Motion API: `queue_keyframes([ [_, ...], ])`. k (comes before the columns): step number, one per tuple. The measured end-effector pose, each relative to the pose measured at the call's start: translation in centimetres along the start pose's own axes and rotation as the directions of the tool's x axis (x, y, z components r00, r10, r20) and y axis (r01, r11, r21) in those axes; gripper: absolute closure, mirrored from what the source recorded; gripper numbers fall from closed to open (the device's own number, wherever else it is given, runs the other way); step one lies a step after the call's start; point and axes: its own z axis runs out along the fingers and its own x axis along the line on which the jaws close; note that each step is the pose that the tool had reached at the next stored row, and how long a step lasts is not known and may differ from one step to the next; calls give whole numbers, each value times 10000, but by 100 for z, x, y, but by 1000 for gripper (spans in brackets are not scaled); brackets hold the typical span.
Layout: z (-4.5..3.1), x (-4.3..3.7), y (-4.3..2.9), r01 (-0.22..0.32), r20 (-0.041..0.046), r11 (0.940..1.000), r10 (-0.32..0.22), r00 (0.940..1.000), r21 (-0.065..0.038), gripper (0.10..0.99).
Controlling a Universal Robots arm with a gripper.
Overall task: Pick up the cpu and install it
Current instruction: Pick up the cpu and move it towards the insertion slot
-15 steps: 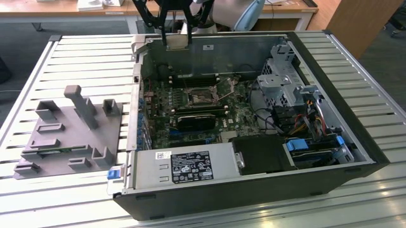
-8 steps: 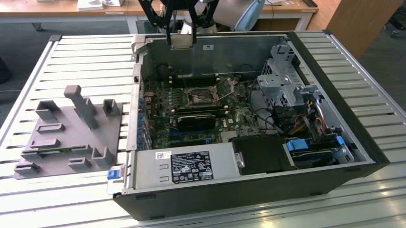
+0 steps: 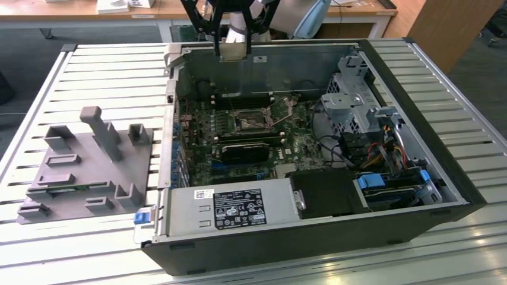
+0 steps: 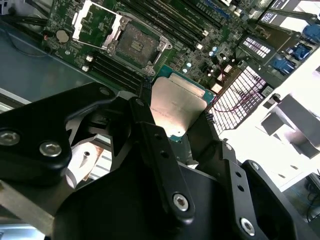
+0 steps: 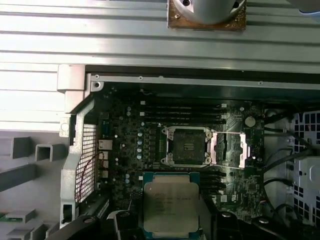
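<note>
Here, the gripper (image 3: 232, 48) hangs over the far rim of the open computer case (image 3: 317, 249). Its two black fingers (image 4: 145, 125) are drawn in against opposite edges of the chip (image 4: 176, 105). The chip lies flat between them, and its silvery top shows in both wrist views. In the exterior view it is a small pale square at the fingertips, clear of everything inside the case.

Below the gripper and further into the case lies the circuit board (image 5: 125, 150). On it the socket (image 5: 186, 146) stands open, with its metal frame (image 5: 228, 149) folded back just beside the bare square of contacts. The chip is near the socket but apart from it, not yet seated.

Long memory slots (image 5: 182, 112) run beyond the socket, on the side away from the gripper. A grey plastic tray (image 3: 87, 178) with upright posts rests on the slatted metal table (image 3: 459, 77). It sits toward the exterior view's left of the gripper, beside the case and not touching it.
</note>
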Motion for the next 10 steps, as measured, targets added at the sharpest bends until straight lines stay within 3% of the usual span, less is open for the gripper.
queue_keyframes([
  [10,5,-149,12,0,1,10000,0,10000,-1,549],
])
